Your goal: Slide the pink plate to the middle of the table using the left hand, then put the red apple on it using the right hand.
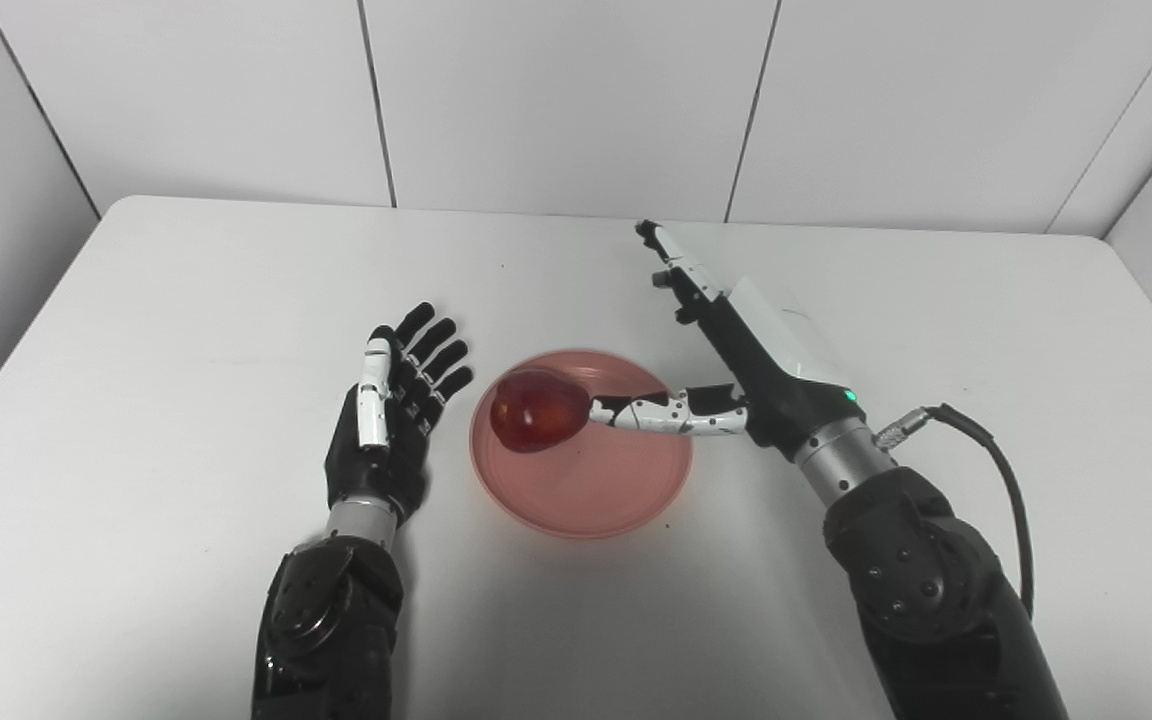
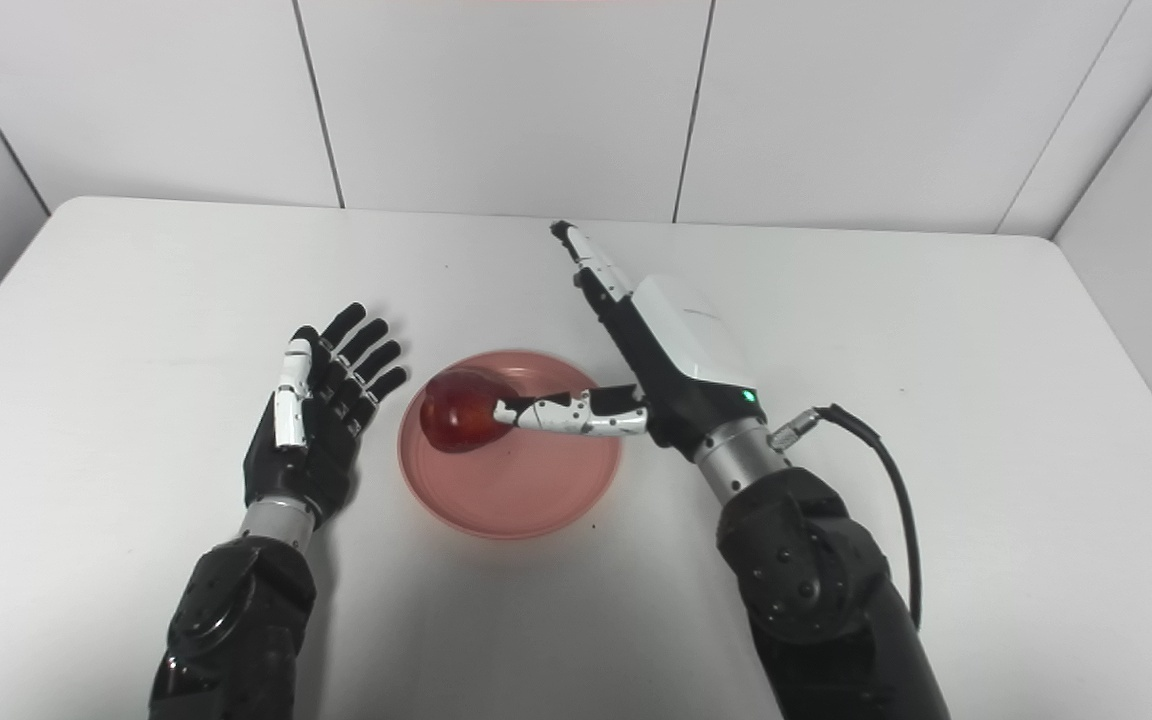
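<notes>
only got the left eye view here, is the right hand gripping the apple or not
Observer: Not gripping. The right eye view shows the right hand with its fingers stretched straight, away from the red apple; only the thumb tip lies against it.
Operator: and the left hand, is it on the plate
Observer: No. The left hand is open beside the pink plate, and the right eye view shows a strip of white table between them.

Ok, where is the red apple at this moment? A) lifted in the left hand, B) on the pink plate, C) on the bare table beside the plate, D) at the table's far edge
B: the red apple sits on the pink plate, toward its left part, with only the open right hand's thumb touching it.
</notes>
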Robot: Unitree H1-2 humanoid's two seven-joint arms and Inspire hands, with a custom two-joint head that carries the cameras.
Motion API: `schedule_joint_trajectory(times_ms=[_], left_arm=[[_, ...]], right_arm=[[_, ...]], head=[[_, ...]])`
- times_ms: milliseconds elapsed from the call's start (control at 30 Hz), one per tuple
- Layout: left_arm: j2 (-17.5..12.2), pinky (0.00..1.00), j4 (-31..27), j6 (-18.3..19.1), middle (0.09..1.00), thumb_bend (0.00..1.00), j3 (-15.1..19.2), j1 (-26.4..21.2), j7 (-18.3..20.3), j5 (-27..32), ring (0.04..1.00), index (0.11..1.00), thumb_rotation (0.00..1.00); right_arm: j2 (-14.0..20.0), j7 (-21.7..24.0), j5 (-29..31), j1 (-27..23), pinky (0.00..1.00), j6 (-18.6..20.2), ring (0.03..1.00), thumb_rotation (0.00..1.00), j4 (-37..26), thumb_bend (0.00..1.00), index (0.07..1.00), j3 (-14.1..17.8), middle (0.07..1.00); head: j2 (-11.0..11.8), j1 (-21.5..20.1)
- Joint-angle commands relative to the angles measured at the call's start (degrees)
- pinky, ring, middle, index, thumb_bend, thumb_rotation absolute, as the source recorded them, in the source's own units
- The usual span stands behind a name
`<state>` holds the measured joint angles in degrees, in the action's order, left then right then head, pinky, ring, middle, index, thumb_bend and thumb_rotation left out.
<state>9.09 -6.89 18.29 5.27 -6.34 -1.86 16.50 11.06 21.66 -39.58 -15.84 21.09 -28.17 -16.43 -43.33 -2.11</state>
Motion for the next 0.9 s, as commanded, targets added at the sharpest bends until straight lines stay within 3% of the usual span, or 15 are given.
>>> schedule_joint_trajectory(times_ms=[0, 100, 167, 267, 333, 500, 567, 700, 867], left_arm=[[0.4, 0.82, -0.6, -1.4, 0.838, 0.35, 0.1, -0.6, 0.1, 0.6, 0.837, 0.819, 1.00], [0.4, 0.82, -0.5, -1.3, 0.838, 0.35, 0.2, -0.6, 0.1, 0.7, 0.837, 0.817, 1.00], [0.2, 0.82, -0.4, -1.3, 0.840, 0.35, 0.2, -0.6, 0.2, 0.9, 0.838, 0.817, 1.00], [-0.1, 0.83, -0.4, -1.2, 0.845, 0.35, 0.1, -0.6, 0.5, 0.9, 0.841, 0.823, 1.00], [-0.2, 0.83, -0.6, -1.1, 0.845, 0.35, 0.2, -0.6, 0.4, 0.9, 0.840, 0.822, 1.00], [-0.4, 0.82, -0.3, -1.3, 0.838, 0.35, 0.5, -0.7, 0.7, 1.1, 0.835, 0.816, 1.00], [-0.5, 0.83, -0.3, -1.4, 0.839, 0.35, 0.6, -0.6, 0.9, 1.1, 0.835, 0.819, 1.00], [-1.1, 0.83, -0.1, -2.0, 0.843, 0.36, 0.6, -0.6, 1.6, 0.9, 0.840, 0.823, 1.00], [-1.3, 0.84, -0.4, -2.0, 0.852, 0.37, 0.5, -0.5, 1.8, 0.8, 0.847, 0.833, 1.00]], right_arm=[[0.0, -1.3, 1.9, -0.9, 0.75, -0.2, 0.875, 0.63, -2.3, 1.00, 0.977, 2.7, 0.954], [-0.6, -3.6, 4.1, 0.1, 0.71, -1.1, 0.850, 0.66, -2.4, 1.00, 0.956, 5.7, 0.933], [-1.1, -6.5, 5.1, 1.4, 0.69, -3.1, 0.834, 0.74, -1.4, 1.00, 0.939, 7.8, 0.900], [-1.5, -10.7, 6.2, 3.0, 0.69, -4.7, 0.819, 0.92, 0.2, 0.91, 0.931, 10.3, 0.872], [-1.6, -12.6, 6.9, 3.8, 0.72, -5.6, 0.823, 0.98, 1.1, 0.83, 0.930, 11.4, 0.873], [-2.3, -16.0, 11.6, 6.0, 0.79, -6.9, 0.833, 1.00, 3.7, 0.72, 0.928, 14.0, 0.864], [-3.3, -17.2, 14.6, 7.2, 0.79, -7.5, 0.840, 1.00, 5.2, 0.63, 0.921, 15.3, 0.871], [-4.4, -19.0, 19.2, 8.9, 0.78, -10.0, 0.846, 1.00, 8.9, 0.56, 0.921, 16.8, 0.888], [-6.0, -20.6, 23.3, 10.4, 0.78, -12.4, 0.844, 1.00, 12.3, 0.44, 0.904, 17.1, 0.895]], head=[[0.0, -0.1], [0.1, -0.3], [0.2, -0.4], [0.4, -0.7], [0.4, -0.8], [0.6, -1.2], [0.7, -1.3], [0.8, -1.2], [0.9, -0.9]])
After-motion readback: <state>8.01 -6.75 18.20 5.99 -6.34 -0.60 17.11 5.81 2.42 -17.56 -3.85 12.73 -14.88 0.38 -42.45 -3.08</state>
